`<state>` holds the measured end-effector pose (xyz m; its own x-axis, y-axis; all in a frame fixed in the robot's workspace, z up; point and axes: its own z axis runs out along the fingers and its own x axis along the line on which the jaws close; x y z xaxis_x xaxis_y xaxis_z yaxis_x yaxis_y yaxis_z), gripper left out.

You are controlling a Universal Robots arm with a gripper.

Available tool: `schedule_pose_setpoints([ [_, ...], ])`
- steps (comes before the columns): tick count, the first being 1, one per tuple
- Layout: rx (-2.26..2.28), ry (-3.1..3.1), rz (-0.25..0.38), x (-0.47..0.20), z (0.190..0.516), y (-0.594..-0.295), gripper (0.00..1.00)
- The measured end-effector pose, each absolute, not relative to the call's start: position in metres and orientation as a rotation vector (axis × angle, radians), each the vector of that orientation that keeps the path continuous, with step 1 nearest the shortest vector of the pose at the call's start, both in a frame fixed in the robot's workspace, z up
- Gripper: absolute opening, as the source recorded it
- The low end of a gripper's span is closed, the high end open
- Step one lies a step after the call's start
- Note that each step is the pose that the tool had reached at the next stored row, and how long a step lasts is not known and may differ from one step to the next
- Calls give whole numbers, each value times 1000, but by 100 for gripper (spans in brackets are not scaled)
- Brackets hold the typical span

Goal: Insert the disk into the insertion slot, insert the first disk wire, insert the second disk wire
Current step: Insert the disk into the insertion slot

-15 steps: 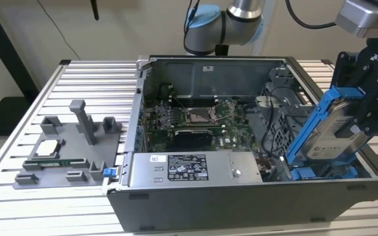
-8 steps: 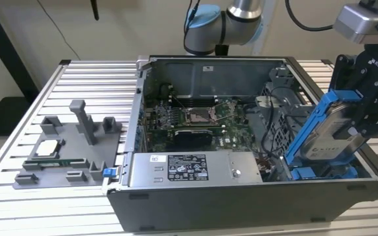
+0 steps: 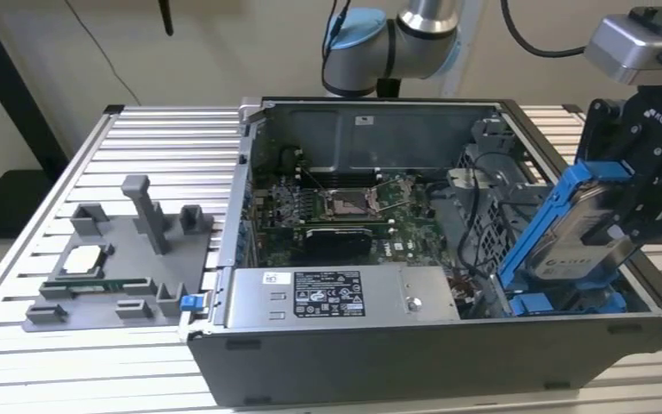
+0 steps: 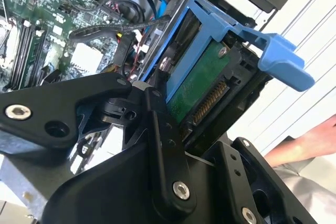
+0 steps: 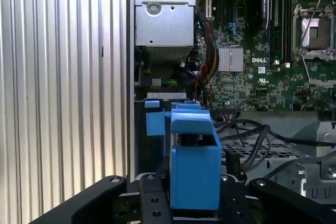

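Blue plastic carrier (image 3: 547,216) frames the disk (image 3: 590,233), and the gripper (image 3: 621,226) is clamped on the pair, with a black finger on either side. In the first wrist view the carrier's end stands squeezed between the fingers (image 5: 152,198). In the second wrist view the disk (image 4: 202,82) shows its green underside and a row of connector contacts, with one finger (image 4: 160,145) lying along its edge.

Position of the disk: tilted steeply, not seated. Its lower end points down into the slot (image 3: 567,302), the bay with blue fittings in the front corner of the computer case (image 3: 423,371), on the exterior view's right. Its upper end leans out toward the exterior view's right, above the case wall. Whether the lower end touches the fittings cannot be told.

Inside the case: the main circuit board (image 3: 343,207) lies flat in the middle, and a grey labelled power box (image 3: 343,297) sits along the front wall, beside the slot. Dark cables (image 3: 475,216) run loose between the board and the slot.

Surroundings: the case rests on a slatted metal table (image 3: 170,138). On the exterior view's left, right beside the case, a grey tray (image 3: 113,250) holds a square processor chip (image 3: 82,259) and a memory stick (image 3: 96,285) lying near each other.

In the second wrist view a person's hand (image 4: 315,140) and a grey sleeve (image 4: 310,174) show at the table's edge, apart from the gripper.
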<state>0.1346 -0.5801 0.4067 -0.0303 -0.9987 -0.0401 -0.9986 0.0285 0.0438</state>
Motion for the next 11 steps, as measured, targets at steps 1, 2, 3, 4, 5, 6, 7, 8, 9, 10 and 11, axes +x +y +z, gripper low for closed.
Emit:
schedule_pose_setpoints([
  [1,2186,-2252,-93,135,406,-580,0],
  [2,2186,-2252,-94,135,406,-580,0],
  [3,2186,-2251,-93,135,405,-580,0],
  [4,2186,-2252,-94,135,405,-580,0],
  [5,2187,-2252,-94,135,404,-580,0],
  [6,2187,-2252,-94,135,404,-580,0],
  [7,2187,-2252,-94,135,403,-580,0],
  [8,2187,-2252,-94,135,402,-580,0],
  [9,2187,-2252,-94,135,402,-580,0],
  [10,2187,-2252,-94,135,401,-580,0],
  [11,2187,-2252,-94,135,401,-580,0],
])
